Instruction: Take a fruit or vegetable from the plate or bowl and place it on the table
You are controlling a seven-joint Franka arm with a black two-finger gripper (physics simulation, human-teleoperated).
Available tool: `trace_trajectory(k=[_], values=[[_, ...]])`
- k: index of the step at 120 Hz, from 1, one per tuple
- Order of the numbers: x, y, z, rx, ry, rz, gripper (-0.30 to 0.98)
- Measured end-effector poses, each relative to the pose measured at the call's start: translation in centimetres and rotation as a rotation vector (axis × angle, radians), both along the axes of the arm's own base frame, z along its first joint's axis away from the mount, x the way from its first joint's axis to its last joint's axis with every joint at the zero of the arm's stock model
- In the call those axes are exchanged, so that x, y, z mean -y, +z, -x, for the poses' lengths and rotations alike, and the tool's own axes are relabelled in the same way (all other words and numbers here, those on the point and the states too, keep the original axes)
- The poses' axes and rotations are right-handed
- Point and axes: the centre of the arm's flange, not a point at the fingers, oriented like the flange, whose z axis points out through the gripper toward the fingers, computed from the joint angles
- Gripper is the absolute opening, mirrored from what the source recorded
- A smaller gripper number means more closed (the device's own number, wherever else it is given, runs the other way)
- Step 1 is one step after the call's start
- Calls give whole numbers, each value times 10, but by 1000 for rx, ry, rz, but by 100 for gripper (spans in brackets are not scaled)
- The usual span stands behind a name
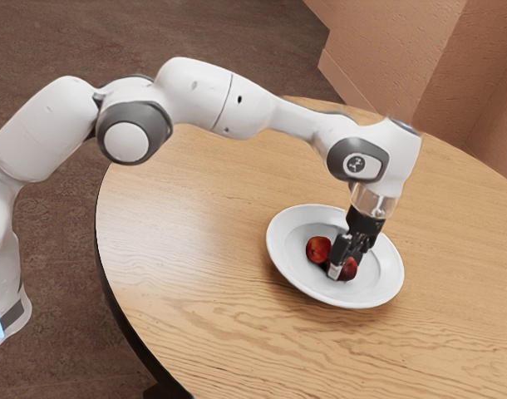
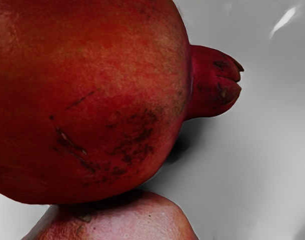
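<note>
Tan textured walls (image 1: 396, 41) meet a brown floor (image 1: 237, 33) beyond the rounded wooden table (image 1: 187, 216).

Walls (image 1: 395, 50) and floor (image 1: 220, 41) show an indoor room.

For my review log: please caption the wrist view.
Close-up of a red, dark-blemished pomegranate, its crown showing, and part of a second fruit on the plate.

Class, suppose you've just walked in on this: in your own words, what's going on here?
A white robot arm is reaching over a round wooden table and down into a white plate. Its claw is right at a reddish fruit, though whether it has hold of it I can't tell. A red pomegranate sits on the plate close beside that fruit. Neither has been set on the table yet.
</note>
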Motion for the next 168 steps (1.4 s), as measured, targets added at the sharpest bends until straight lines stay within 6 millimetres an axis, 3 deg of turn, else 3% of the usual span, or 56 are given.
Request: trace_trajectory(k=[10,30,43,52,70,77,90,98,108,122,145,155,160,168], values=[[0,-3,-1,2,-4,5,63],[-1,-1,-1,1,-8,16,34],[0,12,2,12,-16,20,20],[3,28,6,32,-26,18,18],[-14,98,20,135,-13,-29,19],[-47,119,22,164,31,-59,16],[-183,136,25,173,206,-75,13],[-254,136,33,168,283,-63,13],[-303,127,41,156,319,-43,19],[-323,120,44,155,300,-23,38],[-327,130,50,181,243,-19,61],[-325,129,75,149,233,-30,64],[-285,160,84,184,178,-61,66],[-176,237,116,256,36,-109,67]])
